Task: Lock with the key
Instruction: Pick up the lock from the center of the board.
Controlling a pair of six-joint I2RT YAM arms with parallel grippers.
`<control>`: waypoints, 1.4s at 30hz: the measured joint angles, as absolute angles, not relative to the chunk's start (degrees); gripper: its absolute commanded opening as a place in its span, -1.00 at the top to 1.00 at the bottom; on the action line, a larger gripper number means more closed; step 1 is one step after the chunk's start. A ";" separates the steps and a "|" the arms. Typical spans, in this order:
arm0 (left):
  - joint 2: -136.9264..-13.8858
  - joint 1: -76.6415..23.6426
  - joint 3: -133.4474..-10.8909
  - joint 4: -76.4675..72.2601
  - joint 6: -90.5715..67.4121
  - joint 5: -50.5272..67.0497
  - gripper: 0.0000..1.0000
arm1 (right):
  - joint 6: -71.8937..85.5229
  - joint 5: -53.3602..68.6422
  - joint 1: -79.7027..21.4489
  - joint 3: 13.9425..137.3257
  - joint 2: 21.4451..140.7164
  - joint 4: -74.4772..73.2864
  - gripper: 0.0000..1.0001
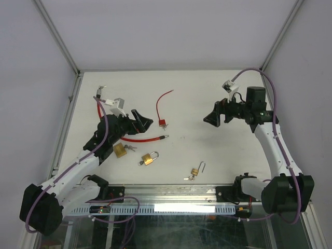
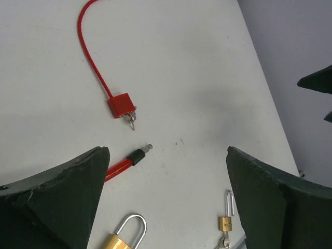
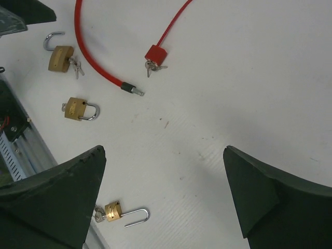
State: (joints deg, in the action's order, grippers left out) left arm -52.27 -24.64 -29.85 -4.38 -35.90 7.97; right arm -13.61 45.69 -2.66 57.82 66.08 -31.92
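Three brass padlocks lie on the white table. One [image 1: 120,150] has keys beside it and an open shackle in the right wrist view [image 3: 61,54]. A middle one [image 1: 149,158] has its shackle down [image 3: 78,109]. A small one [image 1: 195,171] has an open shackle and a key in it [image 3: 114,211]. A red cable lock [image 1: 163,123] with a key in it lies mid-table [image 2: 122,105]. Its cable end [image 2: 137,154] lies free. My left gripper [image 1: 144,121] is open and empty [image 2: 167,151] beside the cable. My right gripper [image 1: 211,115] is open and empty [image 3: 164,150], hovering to the right.
The thick red cable [image 1: 140,139] runs under the left arm. A metal rail [image 1: 171,193] lines the near table edge. Grey walls enclose the table on the left, far and right sides.
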 measured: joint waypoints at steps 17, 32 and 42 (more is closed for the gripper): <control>-70.17 -30.72 -33.06 -9.43 -33.34 -5.54 -0.78 | -16.78 58.37 -2.79 61.67 67.55 -32.29 -0.99; -96.62 -44.69 -60.07 5.02 -33.61 -31.68 -0.53 | -14.31 57.47 -0.89 52.58 63.90 -24.53 -0.99; -104.84 -45.78 -68.38 11.99 -34.76 -37.26 -0.44 | -13.56 57.47 -0.86 52.58 63.51 -22.94 -0.99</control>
State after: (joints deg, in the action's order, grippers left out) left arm -104.84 -45.78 -68.38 11.99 -34.76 -37.26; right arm -13.56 57.47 -0.86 52.58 63.51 -22.94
